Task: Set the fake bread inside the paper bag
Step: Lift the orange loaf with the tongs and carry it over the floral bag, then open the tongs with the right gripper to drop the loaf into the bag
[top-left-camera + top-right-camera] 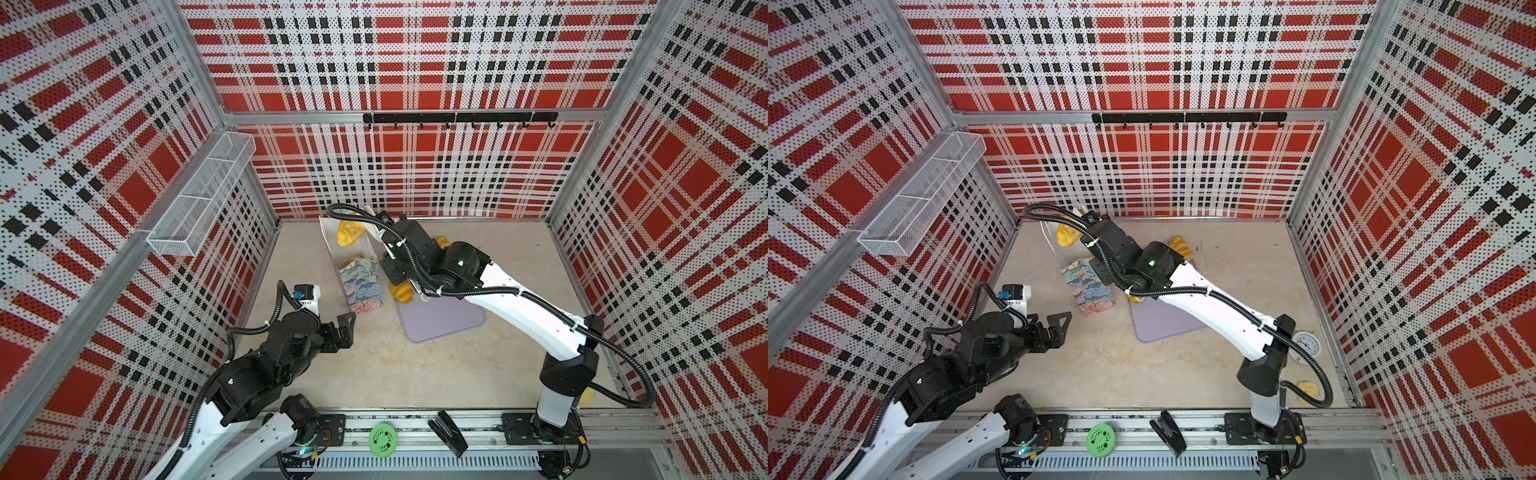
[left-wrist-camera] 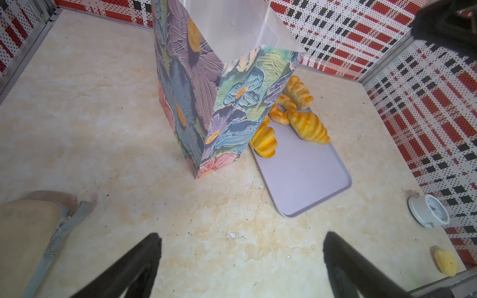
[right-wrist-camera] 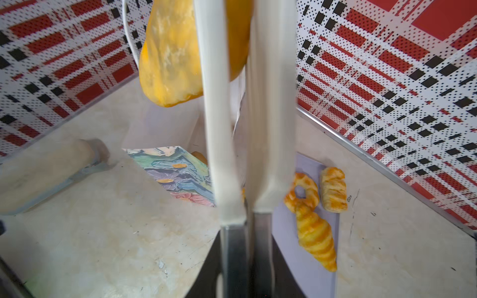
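Right gripper [image 3: 238,15], frame centre: white fingers [image 3: 214,103] pinch a yellow pastry [image 3: 170,56] above the paper bag [image 3: 178,175]. Lavender tray [image 3: 309,271], lower right of the frame, carries ring pastry [image 3: 302,191], striped bun [image 3: 333,189], croissant [image 3: 316,236].

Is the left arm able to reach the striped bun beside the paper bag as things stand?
Probably yes, but tightly. The left gripper is open with bare table ahead, yet the striped bun lies close beside the paper bag, and the right arm stretches over the tray there.
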Motion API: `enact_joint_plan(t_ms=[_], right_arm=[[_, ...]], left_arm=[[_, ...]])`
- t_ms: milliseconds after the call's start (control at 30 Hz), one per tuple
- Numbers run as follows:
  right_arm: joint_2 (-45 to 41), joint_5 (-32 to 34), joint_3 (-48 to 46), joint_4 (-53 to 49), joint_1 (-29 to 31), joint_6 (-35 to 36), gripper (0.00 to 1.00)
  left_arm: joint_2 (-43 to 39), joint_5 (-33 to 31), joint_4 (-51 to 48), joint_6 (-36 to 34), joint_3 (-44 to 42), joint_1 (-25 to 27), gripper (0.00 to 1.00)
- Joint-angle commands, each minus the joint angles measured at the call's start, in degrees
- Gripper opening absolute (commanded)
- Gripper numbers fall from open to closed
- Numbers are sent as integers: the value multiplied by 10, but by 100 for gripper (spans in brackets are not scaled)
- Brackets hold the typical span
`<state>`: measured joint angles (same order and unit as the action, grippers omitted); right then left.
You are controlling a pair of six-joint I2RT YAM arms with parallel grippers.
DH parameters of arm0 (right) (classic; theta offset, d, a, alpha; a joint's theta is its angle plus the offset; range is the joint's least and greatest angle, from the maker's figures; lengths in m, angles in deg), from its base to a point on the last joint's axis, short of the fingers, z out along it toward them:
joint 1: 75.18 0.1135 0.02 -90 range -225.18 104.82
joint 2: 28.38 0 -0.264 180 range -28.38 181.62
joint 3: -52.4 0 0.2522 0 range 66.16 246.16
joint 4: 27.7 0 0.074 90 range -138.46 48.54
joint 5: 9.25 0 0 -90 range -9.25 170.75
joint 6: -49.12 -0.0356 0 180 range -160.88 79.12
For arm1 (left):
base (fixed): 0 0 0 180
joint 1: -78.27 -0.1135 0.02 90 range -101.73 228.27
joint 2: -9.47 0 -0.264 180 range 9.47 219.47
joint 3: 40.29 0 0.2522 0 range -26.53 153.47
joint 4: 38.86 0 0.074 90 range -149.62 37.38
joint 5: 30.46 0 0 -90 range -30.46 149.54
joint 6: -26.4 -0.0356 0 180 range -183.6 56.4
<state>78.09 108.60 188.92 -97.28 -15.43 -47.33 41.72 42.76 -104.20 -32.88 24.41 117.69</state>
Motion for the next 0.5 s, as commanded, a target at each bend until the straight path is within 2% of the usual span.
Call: enact_joint_plan(t_ms=[0, 467], right_arm=[[10, 70, 36, 9, 3, 22, 24], [86, 101, 100, -2, 21, 53, 28]], left_arm=[[-1, 14, -4, -9, 4, -10, 99], [6, 37, 13, -4, -11, -22, 99]])
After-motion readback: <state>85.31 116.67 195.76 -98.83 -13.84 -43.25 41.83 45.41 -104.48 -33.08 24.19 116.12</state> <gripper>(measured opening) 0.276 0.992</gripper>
